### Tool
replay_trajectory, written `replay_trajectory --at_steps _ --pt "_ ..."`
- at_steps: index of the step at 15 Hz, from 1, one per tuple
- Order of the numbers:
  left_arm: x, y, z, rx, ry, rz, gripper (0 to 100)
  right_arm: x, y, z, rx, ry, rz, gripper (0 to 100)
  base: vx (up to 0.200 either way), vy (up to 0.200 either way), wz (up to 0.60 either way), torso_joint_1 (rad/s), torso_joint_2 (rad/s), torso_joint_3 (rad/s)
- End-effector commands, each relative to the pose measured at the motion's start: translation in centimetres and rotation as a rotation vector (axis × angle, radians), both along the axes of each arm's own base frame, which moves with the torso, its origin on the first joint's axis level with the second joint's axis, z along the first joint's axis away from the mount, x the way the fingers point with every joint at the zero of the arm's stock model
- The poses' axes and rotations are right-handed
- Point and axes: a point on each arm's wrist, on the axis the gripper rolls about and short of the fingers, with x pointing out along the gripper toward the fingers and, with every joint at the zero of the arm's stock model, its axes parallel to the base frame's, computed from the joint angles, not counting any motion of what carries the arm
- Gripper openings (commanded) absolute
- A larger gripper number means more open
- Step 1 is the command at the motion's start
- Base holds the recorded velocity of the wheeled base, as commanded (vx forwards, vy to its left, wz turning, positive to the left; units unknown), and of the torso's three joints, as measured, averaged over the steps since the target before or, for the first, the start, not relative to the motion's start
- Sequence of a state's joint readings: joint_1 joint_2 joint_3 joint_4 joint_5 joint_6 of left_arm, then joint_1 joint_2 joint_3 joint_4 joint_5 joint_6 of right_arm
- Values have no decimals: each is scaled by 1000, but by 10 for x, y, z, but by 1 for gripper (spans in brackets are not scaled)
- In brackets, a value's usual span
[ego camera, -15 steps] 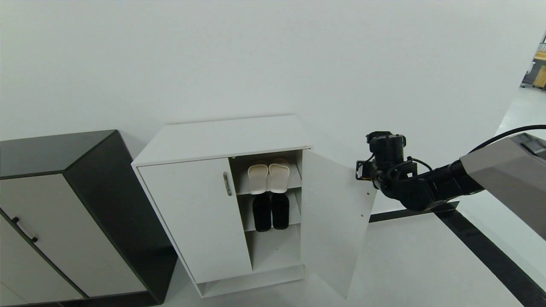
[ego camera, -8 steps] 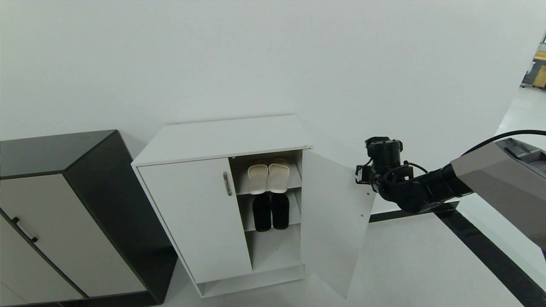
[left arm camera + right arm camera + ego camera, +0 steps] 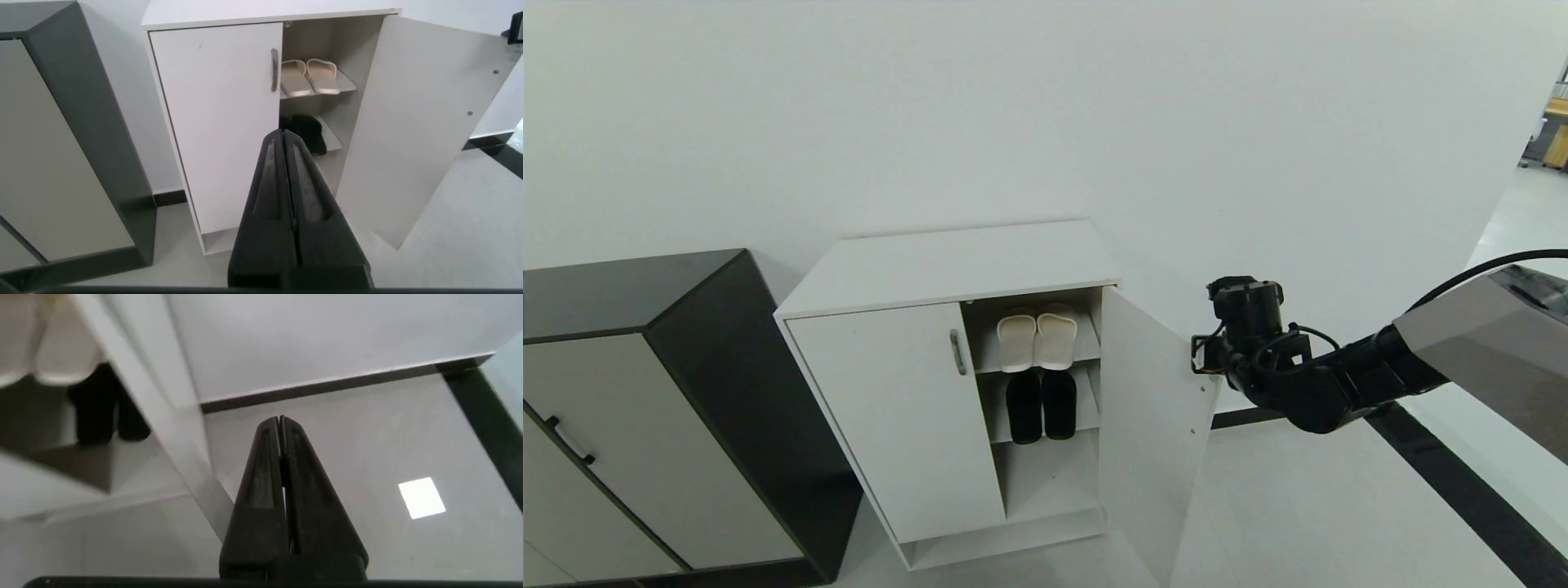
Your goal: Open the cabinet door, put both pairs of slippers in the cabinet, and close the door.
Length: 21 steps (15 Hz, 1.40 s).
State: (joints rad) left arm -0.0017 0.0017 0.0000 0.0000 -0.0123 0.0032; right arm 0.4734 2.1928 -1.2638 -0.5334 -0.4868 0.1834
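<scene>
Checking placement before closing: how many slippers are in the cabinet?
4: two white slippers side by side on the top shelf, two black slippers on the shelf below. The closed left door may hide more.

Pale floor (image 3: pixel 1298 506), with a black stripe (image 3: pixel 1462 490) running across it on the right. Two units stand on it side by side: a white cabinet (image 3: pixel 947 261) and, to its left, a dark cabinet (image 3: pixel 727 392). Inside the white one, the upper shelf (image 3: pixel 987 364) carries white slippers (image 3: pixel 1037 339), paired and touching. The middle shelf (image 3: pixel 1086 420) carries black slippers (image 3: pixel 1041 404), directly beneath.
</scene>
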Motion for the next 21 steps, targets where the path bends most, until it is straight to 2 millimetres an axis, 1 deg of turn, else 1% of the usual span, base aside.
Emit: replay_trajectory --at_steps 1,3,5,7,8,10,11,13,16,21 --pt "0 0 0 0 1 0 0 -29 16 13 16 -4 62 0 0 0 0 0 0 0" --pt "0 0 0 0 1 0 0 -47 28 17 21 -1 109 0 0 0 0 0 0 0" --pt "0 0 0 0 1 0 0 -61 38 19 39 -3 151 0 0 0 0 0 0 0" --pt "0 0 0 0 1 0 0 -72 45 18 51 13 203 0 0 0 0 0 0 0" --pt "0 0 0 0 1 0 0 -83 55 18 60 23 257 0 0 0 0 0 0 0" --pt "0 0 0 0 1 0 0 -94 65 16 71 30 290 0 0 0 0 0 0 0" --pt "0 0 0 0 1 0 0 -103 68 19 72 25 315 0 0 0 0 0 0 0" --pt "0 0 0 0 1 0 0 -115 70 23 67 14 349 0 0 0 0 0 0 0" --pt "0 0 0 0 1 0 0 -121 67 26 53 13 360 0 0 0 0 0 0 0" --pt "0 0 0 0 1 0 0 -127 69 22 44 6 397 0 0 0 0 0 0 0"
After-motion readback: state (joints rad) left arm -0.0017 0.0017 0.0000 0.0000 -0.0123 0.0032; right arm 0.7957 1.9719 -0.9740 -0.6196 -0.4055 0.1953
